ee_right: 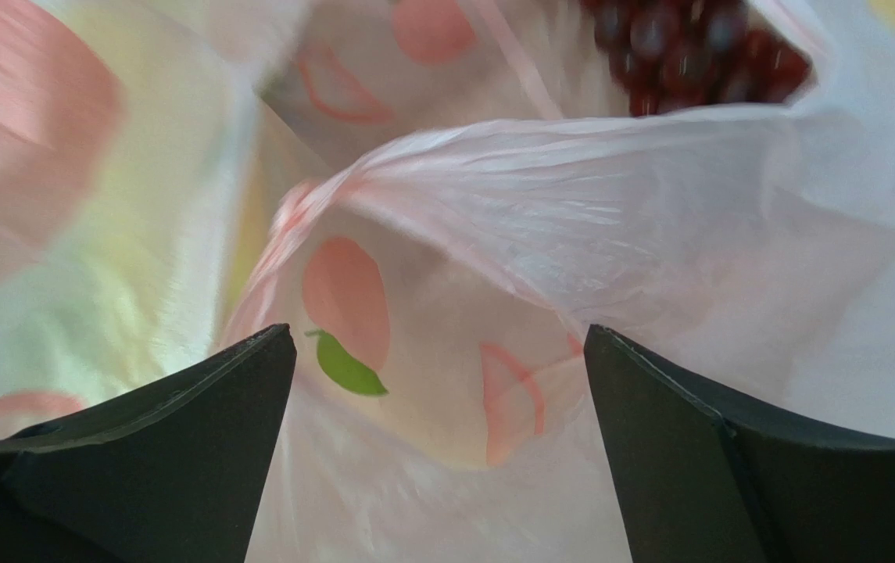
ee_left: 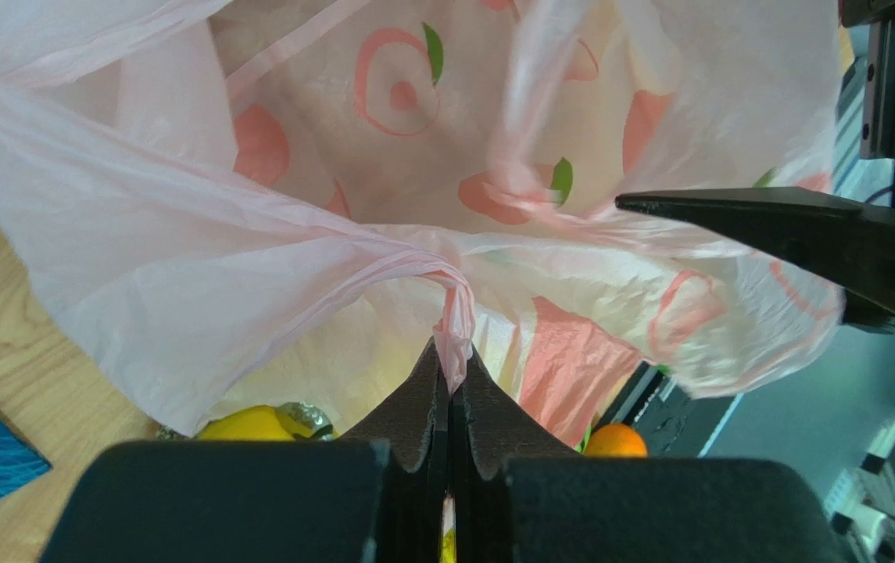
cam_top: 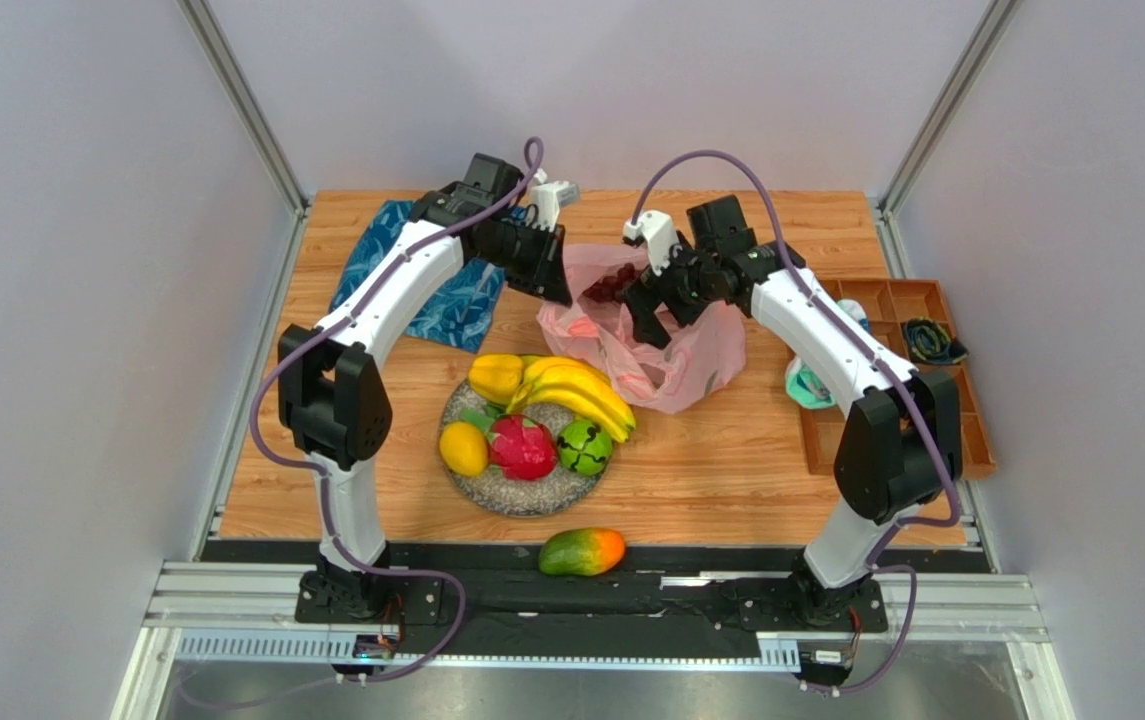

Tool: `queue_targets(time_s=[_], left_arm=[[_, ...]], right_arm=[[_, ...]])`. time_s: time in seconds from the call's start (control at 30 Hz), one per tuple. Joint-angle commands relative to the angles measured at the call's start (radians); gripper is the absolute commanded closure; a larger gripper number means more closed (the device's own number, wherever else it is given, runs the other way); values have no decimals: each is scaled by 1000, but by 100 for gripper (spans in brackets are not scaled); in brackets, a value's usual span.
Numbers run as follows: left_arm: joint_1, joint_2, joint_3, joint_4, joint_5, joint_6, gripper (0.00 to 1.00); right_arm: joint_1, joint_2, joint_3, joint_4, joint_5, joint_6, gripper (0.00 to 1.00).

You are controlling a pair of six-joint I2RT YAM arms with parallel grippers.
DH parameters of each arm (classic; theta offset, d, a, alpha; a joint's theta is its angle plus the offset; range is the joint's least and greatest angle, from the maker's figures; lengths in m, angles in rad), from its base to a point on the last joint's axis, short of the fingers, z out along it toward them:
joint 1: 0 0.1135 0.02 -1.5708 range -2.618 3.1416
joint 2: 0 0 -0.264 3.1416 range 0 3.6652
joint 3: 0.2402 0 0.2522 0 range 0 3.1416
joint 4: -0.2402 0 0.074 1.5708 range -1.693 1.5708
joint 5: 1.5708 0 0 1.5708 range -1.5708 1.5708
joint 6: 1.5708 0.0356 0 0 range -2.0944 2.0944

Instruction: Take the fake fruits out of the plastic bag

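Wooden table: bare wood left and right of plate; grey walls close on both sides. Left arm reaches far and inward, elbow by left table edge. Left gripper clamped tight on twisted fold of plastic bag. Right arm mirrors it, elbow beside brown tray. Right gripper has jaws spread wide at bag mouth, gripping nothing. Bag sits far centre, purple grapes inside. Speckled plate just near of bag carries bananas, lemon, dragon fruit, green melon. Mango lies at near table edge.
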State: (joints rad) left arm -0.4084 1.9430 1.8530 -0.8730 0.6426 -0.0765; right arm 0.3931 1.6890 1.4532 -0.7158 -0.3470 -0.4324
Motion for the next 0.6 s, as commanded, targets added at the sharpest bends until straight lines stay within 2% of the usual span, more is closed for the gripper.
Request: queue_targets(time_s=[0.0,0.17,0.27,0.57], left_arm=[[-32,-65,84,25,-27,44,100],[-33,-65,113,9,-61,46,100],[-30,-59,138,-1,-67,58,100],[-27,-29,176,0,-57,43,100]], right_arm=[[12,46,99,6,-158,-40,4],[18,217,274,-39,-164,-89,31],[18,288,352,-77,-153,-158,41],[26,337,426,-50,-201,-216,50]])
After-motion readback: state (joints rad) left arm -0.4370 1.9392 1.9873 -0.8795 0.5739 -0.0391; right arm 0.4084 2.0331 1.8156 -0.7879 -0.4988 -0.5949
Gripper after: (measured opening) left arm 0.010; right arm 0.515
